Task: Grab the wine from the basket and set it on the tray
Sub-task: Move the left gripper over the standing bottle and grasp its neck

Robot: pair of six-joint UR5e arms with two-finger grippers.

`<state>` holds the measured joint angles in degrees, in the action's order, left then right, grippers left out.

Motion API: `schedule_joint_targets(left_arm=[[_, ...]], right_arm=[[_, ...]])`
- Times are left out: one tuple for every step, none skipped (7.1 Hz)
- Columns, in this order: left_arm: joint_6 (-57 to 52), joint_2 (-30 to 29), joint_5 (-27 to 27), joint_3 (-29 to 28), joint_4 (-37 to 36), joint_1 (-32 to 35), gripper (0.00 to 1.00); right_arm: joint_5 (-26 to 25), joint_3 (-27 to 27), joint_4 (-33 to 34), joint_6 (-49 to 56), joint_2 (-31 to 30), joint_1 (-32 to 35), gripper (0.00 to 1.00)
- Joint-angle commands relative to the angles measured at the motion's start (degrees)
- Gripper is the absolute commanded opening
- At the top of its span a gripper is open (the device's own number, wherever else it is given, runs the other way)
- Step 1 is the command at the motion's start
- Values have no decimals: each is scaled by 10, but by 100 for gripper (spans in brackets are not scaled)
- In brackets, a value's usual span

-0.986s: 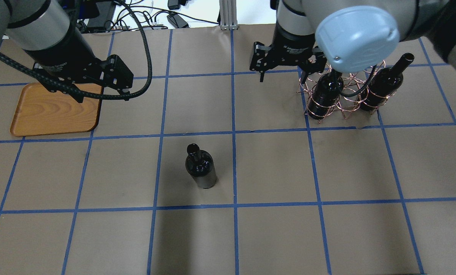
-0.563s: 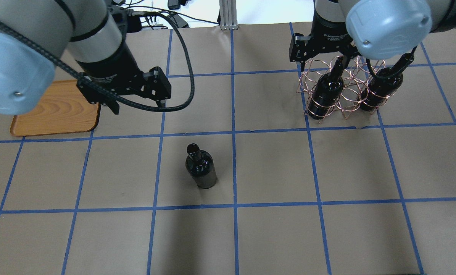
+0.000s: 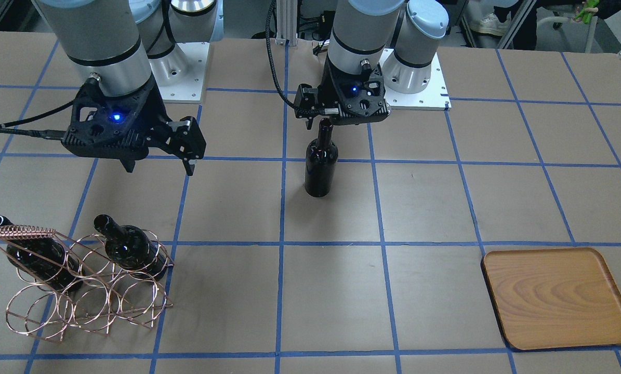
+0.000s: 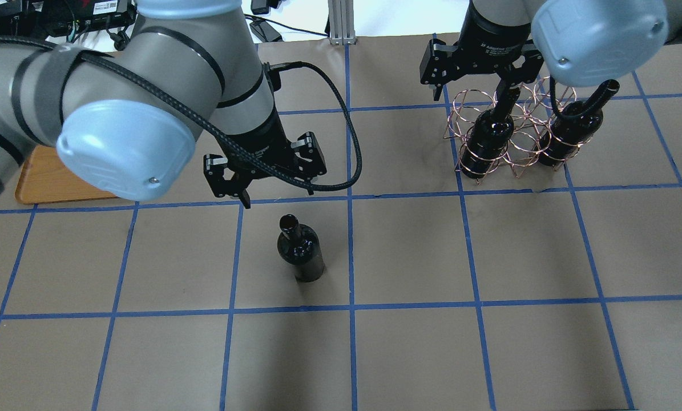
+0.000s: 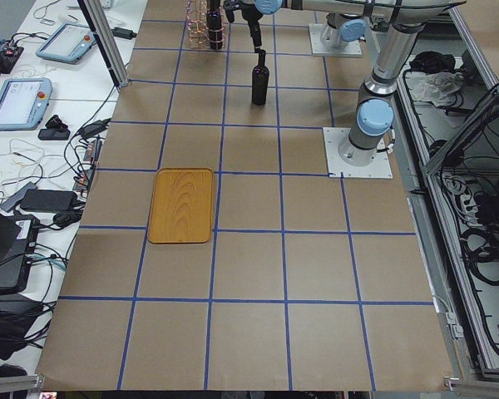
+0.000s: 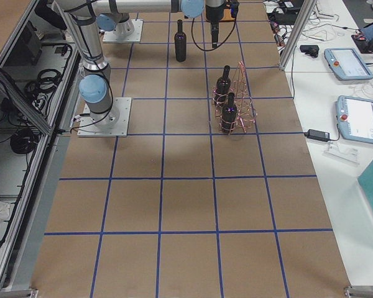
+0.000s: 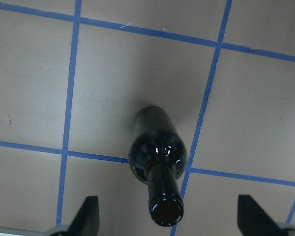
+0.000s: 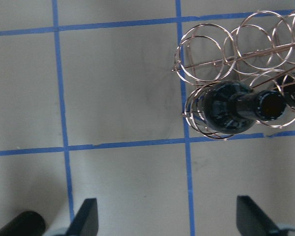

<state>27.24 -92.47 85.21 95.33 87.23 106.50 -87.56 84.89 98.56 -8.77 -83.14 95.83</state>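
Our left gripper (image 7: 169,212) is spread wide and empty just above the mouth of the upright wine (image 7: 160,147), so we fear a finger clipping the neck on descent and toppling it, or slick glass slipping en route to the distant tray (image 3: 559,296). The left arm (image 4: 146,85) reaches over the middle of the table (image 3: 435,208), wrist pointing down; the right gripper (image 3: 159,167), likewise spread and empty, hangs near the basket (image 3: 81,306).
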Motion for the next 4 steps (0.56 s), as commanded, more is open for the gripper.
schedule_joint_targets(left_arm=[[15,4,-2,52,-42,8,100],[13,2,-1,54,-41,8,100],[15,-2,-2,54,-42,8,100],[16,-2,-3,54,-43,8,100]], right_arm=[[74,0,8,16,-4,0,100],[22,1,1,61,-7,-1,100],[19,1,-32,117,-18,-2,100],[11,4,-50,121,-21,-4,100]])
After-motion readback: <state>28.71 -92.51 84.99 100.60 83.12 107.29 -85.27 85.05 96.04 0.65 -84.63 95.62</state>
